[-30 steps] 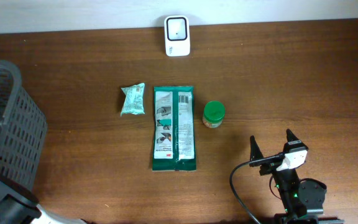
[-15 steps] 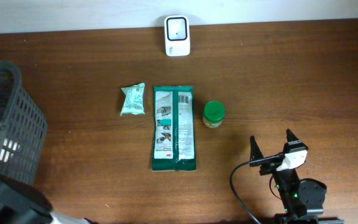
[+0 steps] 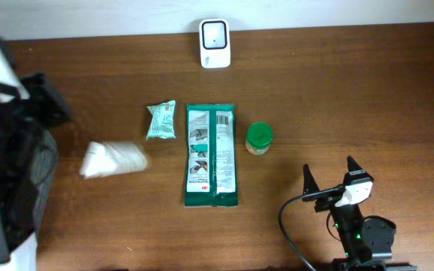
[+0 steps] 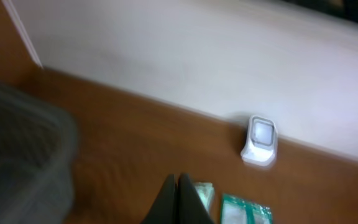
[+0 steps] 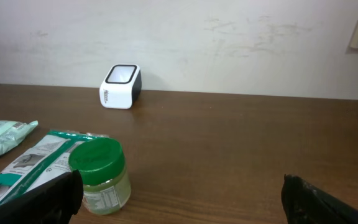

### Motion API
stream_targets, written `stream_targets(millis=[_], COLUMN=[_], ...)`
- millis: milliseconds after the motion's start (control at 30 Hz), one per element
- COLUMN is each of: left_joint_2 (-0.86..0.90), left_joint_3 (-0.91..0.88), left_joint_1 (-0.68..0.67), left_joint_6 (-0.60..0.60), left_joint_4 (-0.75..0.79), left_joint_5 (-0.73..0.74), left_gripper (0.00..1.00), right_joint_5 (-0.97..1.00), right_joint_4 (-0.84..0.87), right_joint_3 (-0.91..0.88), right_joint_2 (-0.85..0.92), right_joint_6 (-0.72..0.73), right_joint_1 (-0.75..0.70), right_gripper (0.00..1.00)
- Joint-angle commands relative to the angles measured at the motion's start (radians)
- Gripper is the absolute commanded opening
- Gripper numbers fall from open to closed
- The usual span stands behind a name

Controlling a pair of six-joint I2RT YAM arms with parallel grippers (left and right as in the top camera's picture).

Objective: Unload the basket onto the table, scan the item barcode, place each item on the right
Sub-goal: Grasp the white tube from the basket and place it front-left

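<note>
1. Overhead view: the barcode scanner (image 3: 215,44) stands at the far edge of the table (image 3: 368,90), close against the wall.
2. A white pouch (image 3: 112,159), the likely item for scanning, appears blurred between the dark basket (image 3: 36,181) and the small teal packet (image 3: 161,120). It is well apart from the scanner. Whether it rests flat on the wood cannot be told.
3. A long green pack (image 3: 212,155) lies flat at mid-table, just right of the teal packet. A green-lidded jar (image 3: 259,138) stands upright just beside the pack's right edge.
4. The left arm (image 3: 13,105) is a blurred dark mass over the basket at the table's left end. The left wrist view shows the left gripper (image 4: 176,182) with its fingers pressed together and nothing between them, aimed toward the scanner.
5. The right gripper (image 3: 328,167) sits near the front right corner, jaws spread wide and empty, apart from the jar.
</note>
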Motion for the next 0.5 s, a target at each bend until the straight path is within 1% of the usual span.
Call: stream_targets(millis=[0,33,100,200,267,300,333,400,433,467], left_joint_2=[0.101,0.14,0.222,0.308,0.322,0.316,0.31,0.291,0.282,0.271], left_joint_3=[-0.039,-0.058,-0.099,-0.101,-0.101,-0.093,-0.065,0.021,0.06,0.091], left_joint_1=[-0.122,-0.158,-0.206,-0.223,-0.222,-0.22,-0.204,-0.126,-0.073,-0.017], left_joint_6=[-0.006,-0.006,-0.006,-0.005,0.046,0.07,0.07,0.069,0.069,0.069], left_joint_4=[-0.108,-0.133,-0.136,-0.126,-0.098,-0.081,-0.073,-0.074,-0.074,-0.073], left_joint_5=[0.005,0.004,0.004,0.004,0.004,0.004,0.0,0.0,0.0,-0.005], left_gripper=[0.0,0.0,0.0,0.0,0.0,0.09,0.25,0.47,0.52,0.54], right_joint_5=[-0.009,-0.009,-0.009,-0.009,-0.009,-0.009,-0.009,-0.009,-0.009,-0.009], right_joint_4=[-0.004,-0.004,-0.004,-0.004,-0.004,-0.004,-0.004,-0.004,-0.004,-0.004], right_joint_3=[-0.005,-0.005,-0.005,-0.005,-0.005,-0.005,-0.005,-0.005,-0.005,-0.005], right_joint_2=[-0.008,-0.008,-0.008,-0.008,-0.008,-0.008,-0.008,-0.008,-0.008,-0.008], right_joint_6=[0.0,0.0,0.0,0.0,0.0,0.0,0.0,0.0,0.0,0.0], right_joint_1=[-0.003,-0.003,-0.003,-0.003,-0.003,-0.003,-0.003,-0.003,-0.003,-0.003], right_gripper=[0.98,0.98,0.99,0.98,0.98,0.98,0.98,0.99,0.98,0.98])
